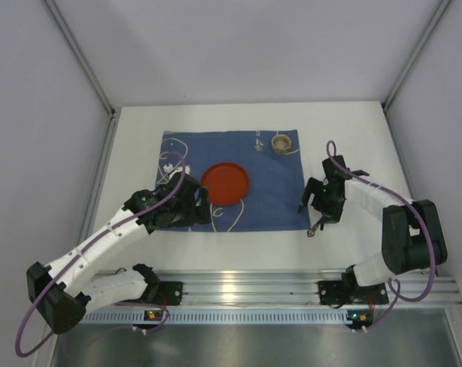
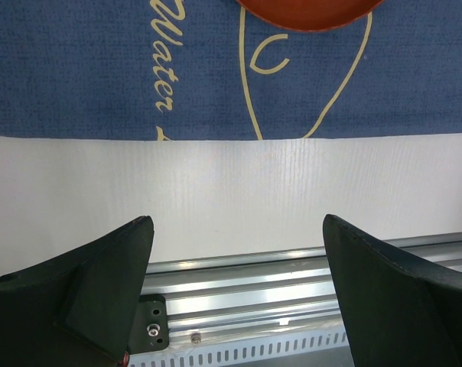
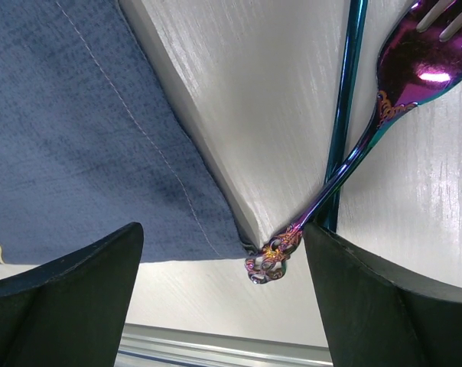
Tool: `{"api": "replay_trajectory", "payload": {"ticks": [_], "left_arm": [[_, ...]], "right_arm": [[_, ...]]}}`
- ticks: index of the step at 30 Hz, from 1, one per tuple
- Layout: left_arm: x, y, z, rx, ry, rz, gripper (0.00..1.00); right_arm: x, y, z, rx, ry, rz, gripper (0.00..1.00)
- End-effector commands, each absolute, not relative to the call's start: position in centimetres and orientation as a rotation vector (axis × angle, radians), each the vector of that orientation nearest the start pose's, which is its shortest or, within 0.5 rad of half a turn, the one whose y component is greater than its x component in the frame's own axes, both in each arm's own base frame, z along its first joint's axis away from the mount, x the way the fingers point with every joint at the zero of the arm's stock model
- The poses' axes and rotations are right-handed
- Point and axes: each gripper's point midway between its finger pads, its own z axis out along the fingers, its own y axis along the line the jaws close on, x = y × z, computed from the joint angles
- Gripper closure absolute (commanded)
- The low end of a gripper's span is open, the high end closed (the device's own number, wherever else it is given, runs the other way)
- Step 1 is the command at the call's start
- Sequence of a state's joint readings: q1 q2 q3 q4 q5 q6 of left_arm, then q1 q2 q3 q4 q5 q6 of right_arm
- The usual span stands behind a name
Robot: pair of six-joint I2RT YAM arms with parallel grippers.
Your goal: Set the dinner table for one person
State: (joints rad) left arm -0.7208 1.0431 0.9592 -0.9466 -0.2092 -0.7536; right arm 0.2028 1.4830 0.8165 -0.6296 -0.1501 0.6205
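The tabletop (image 1: 346,130) is seen from overhead; both wrist views are taken close, probably steeply downward; the mat (image 1: 277,191) edge is shared.

Setting: robot lab test cell. Plain white enclosure panels (image 1: 239,46) on the left, right and far sides, with aluminium frame struts (image 1: 82,57) at the joins. The dinner table (image 1: 353,130) is a matte white benchtop. A slotted aluminium rail (image 1: 246,290) along its near edge carries both arm bases (image 1: 158,293), with purple cabling (image 1: 361,177) looped.

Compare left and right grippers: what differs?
Left gripper faces bare dinner table by the near edge of the blue mat, nothing between its fingers. The right gripper sits at the mat's near right corner, with the fork handle tip showing between its fingers. Both are open, gripping nothing.
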Motion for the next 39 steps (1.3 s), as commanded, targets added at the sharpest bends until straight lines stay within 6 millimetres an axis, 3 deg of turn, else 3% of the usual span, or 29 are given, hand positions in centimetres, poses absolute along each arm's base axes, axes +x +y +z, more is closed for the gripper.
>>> {"api": "replay_trajectory", "payload": {"ticks": [1,6,13,23,28,29,32,39], "left_arm": [[19.4,-16.1,16.0,-0.121,2.554,-0.331,0.03],[19.3,-15.9,16.0,-0.127,2.547,-0.331,0.03],[18.8,-15.6,15.6,-0.143,2.556,-0.331,0.03],[18.7,-15.5,15.6,-0.136,2.553,-0.331,0.03],[18.4,-15.1,15.3,-0.140,2.560,-0.318,0.03],[18.3,-14.9,15.3,-0.137,2.559,-0.311,0.03],[18.1,-14.8,15.0,-0.133,2.562,-0.310,0.03],[18.3,-14.8,15.1,-0.121,2.558,-0.302,0.03]], "right_arm": [[23.8,9.6,0.3,0.546,2.901,0.300,0.13],[22.4,8.7,-1.3,0.536,2.934,0.250,0.14],[22.0,6.9,-1.4,0.565,2.922,0.211,0.16],[21.8,3.6,-1.3,0.699,2.889,-0.050,0.41],[21.7,2.9,-1.6,0.732,2.894,-0.124,0.56],[21.7,2.7,-1.7,0.737,2.897,-0.141,0.63],[21.7,2.6,-2.1,0.745,2.906,-0.169,0.74],[22.2,2.2,-2.3,0.719,2.918,-0.209,0.90]]}}
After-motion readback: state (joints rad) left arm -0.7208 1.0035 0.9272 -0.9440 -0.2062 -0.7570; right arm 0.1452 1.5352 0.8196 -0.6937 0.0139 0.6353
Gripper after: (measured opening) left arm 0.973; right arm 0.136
